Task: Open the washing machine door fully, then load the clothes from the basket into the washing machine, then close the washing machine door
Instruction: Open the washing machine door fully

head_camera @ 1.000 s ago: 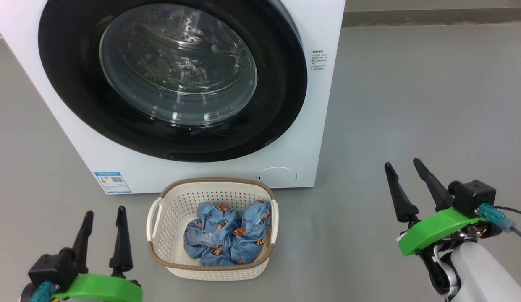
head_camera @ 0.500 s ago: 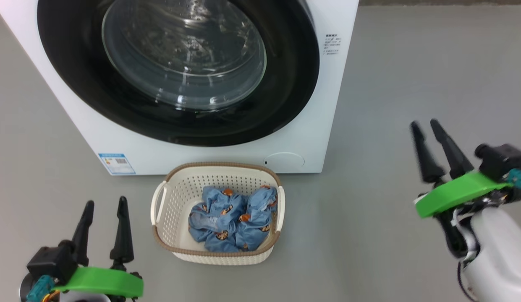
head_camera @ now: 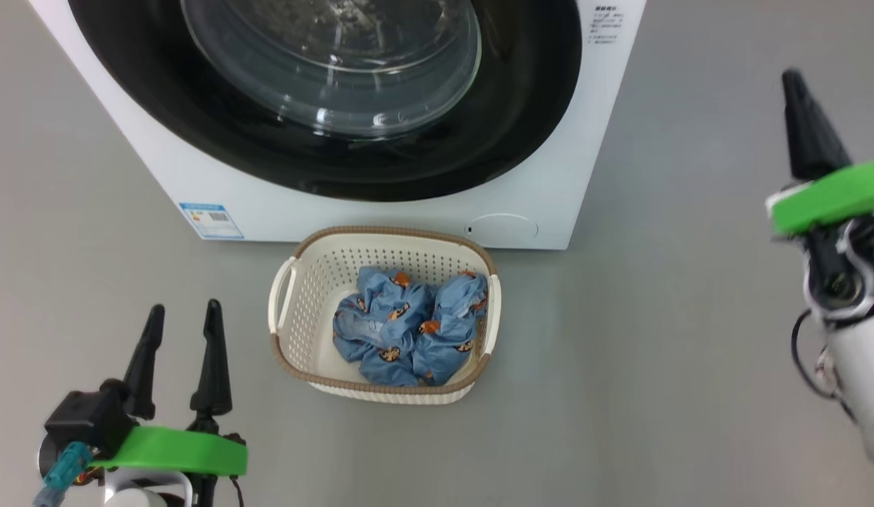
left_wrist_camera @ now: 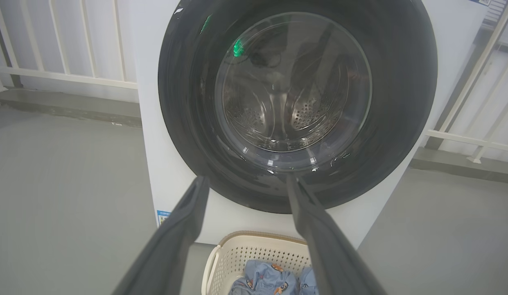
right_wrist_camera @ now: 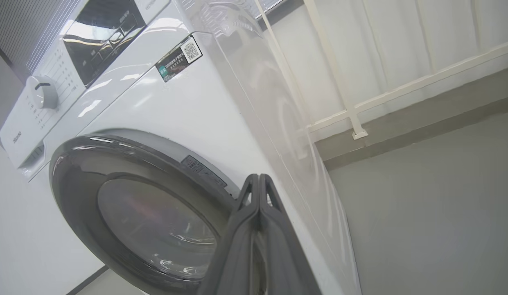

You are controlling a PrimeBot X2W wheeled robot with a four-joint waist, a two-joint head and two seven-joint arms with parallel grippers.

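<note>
Right wrist view: R gripper (right_wrist_camera: 258,178) fingers pressed together, aimed at door (right_wrist_camera: 73,184) edge, L gripper (head_camera: 184,308) spread, so best hook it & pull wide.

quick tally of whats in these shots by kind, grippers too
washing machine: 1
washing machine door: 1, closed
basket: 1
heap of clothes: 1, separate pieces cannot be told apart
grippers: 2, the left gripper open, the right gripper shut
total: 6
</note>
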